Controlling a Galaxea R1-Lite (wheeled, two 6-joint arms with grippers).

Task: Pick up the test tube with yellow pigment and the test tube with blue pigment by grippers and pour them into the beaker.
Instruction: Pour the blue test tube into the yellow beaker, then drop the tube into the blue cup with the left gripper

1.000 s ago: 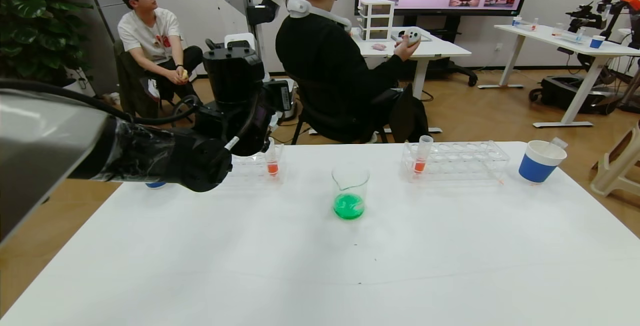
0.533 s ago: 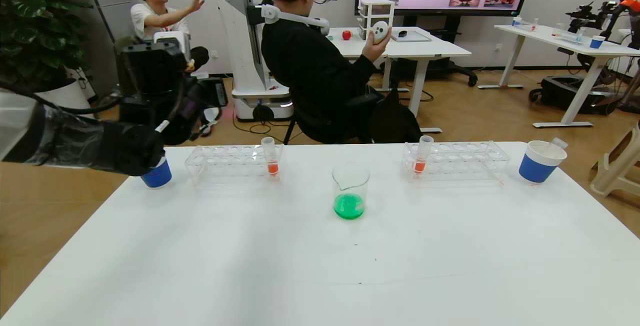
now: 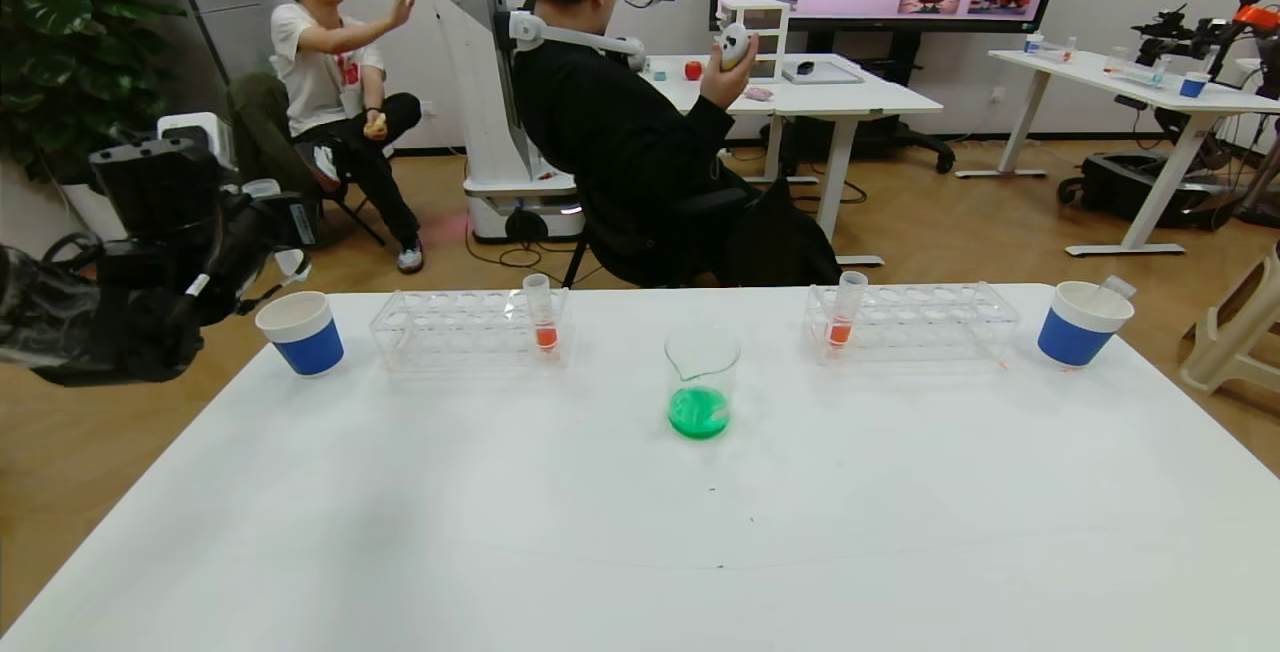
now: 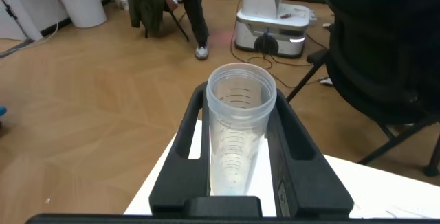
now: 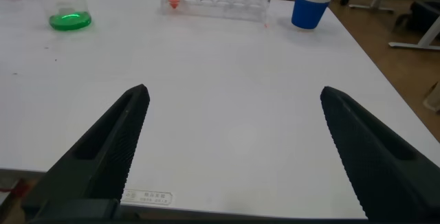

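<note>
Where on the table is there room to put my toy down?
The whole near half of the white table, in front of the beaker, is bare. It's crowded along the far edge: two blue paper cups and two tube racks flank the beaker, with only narrow gaps between them.

Head and right-wrist cameras both show the beaker (image 3: 701, 382).

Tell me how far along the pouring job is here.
Done: the beaker holds green liquid, so both pigments look poured. In hand: the left gripper holds an empty tube beside the left paper cup. Left: probably dropping it there; right gripper open, idle.
</note>
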